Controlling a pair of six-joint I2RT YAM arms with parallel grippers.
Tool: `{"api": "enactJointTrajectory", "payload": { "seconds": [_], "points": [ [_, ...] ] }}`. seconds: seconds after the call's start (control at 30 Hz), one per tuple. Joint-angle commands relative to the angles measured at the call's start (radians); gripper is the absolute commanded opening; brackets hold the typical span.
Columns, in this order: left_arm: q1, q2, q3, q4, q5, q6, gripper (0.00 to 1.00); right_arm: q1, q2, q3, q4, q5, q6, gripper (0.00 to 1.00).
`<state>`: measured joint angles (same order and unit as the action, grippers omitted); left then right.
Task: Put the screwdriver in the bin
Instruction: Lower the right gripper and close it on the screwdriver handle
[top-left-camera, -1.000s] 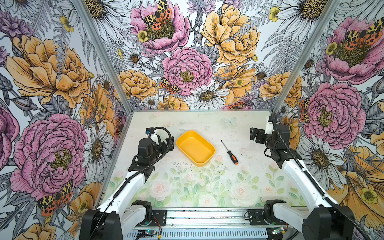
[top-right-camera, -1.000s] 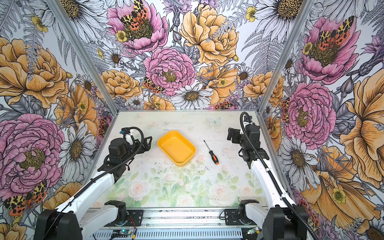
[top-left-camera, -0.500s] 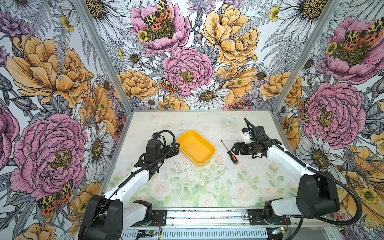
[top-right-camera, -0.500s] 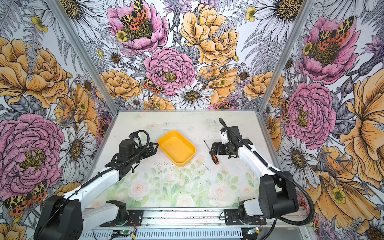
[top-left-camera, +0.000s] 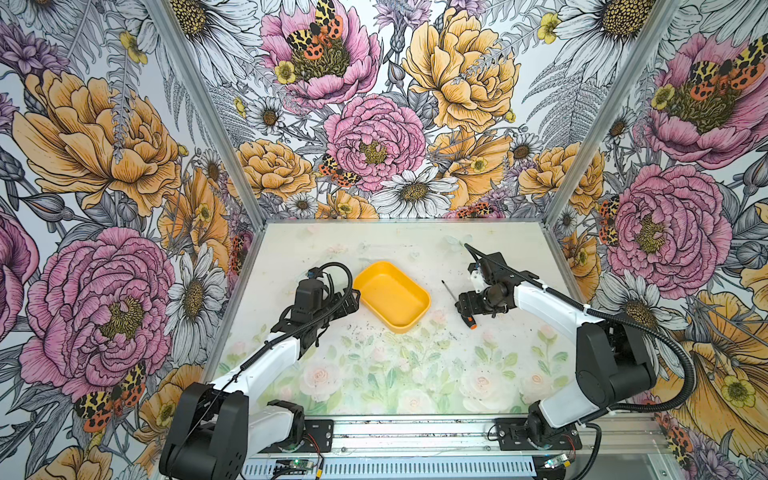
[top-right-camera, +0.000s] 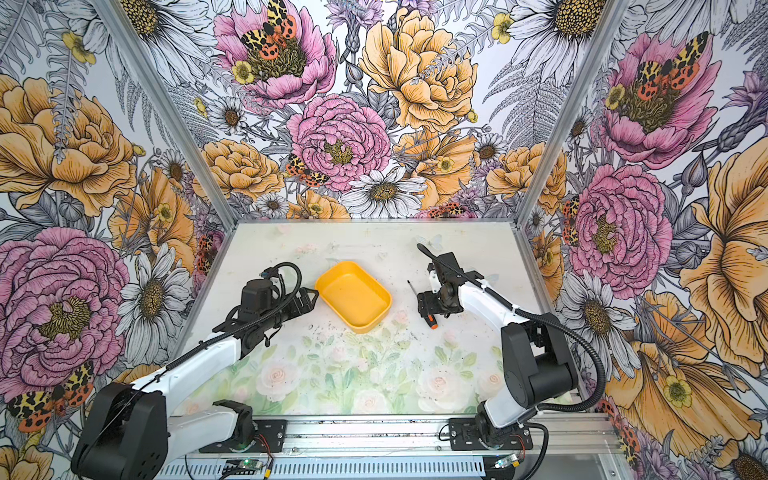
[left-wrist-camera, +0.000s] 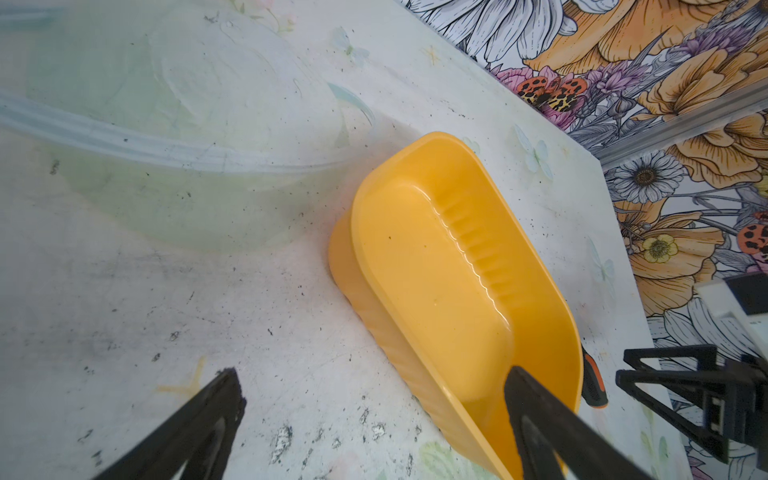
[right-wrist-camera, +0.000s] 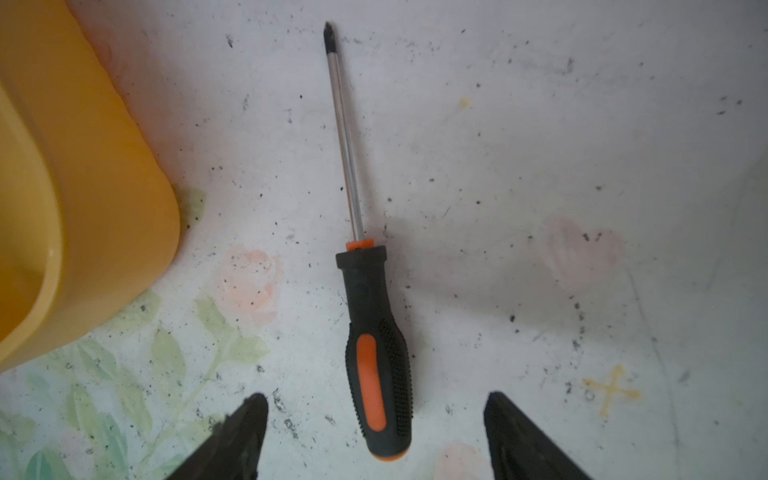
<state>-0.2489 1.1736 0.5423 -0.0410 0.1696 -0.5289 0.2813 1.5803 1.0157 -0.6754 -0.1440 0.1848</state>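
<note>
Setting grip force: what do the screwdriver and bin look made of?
The screwdriver: shaft looks like polished steel, bright and reflective with a dark tip; handle seems rubbery black plastic, dimpled, with smooth orange inserts. The bin: likely moulded yellow plastic, glossy, with highlights on its ribbed wall.

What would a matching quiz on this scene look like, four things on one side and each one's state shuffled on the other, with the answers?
Things:
1. screwdriver
2. bin
3. left gripper
4. right gripper

States:
A. open, at the bin's rim
B. lying flat beside the bin
C. open, either side of the screwdriver's handle
D. yellow and empty

Pairs: 1-B, 2-D, 3-A, 4-C.
</note>
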Motion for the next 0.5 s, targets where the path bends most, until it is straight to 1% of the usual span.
{"api": "enactJointTrajectory", "payload": {
  "seconds": [0.0,0.13,0.27,0.47],
  "points": [
    [-0.008,0.0,0.018,-0.006,0.017,-0.003,0.99,0.009,0.022,0.03,-0.019,0.031,-0.016,0.79],
    [-0.007,0.001,0.018,-0.009,0.016,-0.004,0.99,0.012,0.045,0.036,-0.018,0.029,-0.019,0.76],
    [-0.007,0.004,0.018,-0.01,0.016,-0.005,0.99,0.02,0.075,0.043,-0.017,0.03,-0.02,0.69],
    [-0.01,0.018,0.025,-0.01,0.028,-0.006,0.99,0.034,0.103,0.049,-0.017,0.047,-0.023,0.65]
  ]
}}
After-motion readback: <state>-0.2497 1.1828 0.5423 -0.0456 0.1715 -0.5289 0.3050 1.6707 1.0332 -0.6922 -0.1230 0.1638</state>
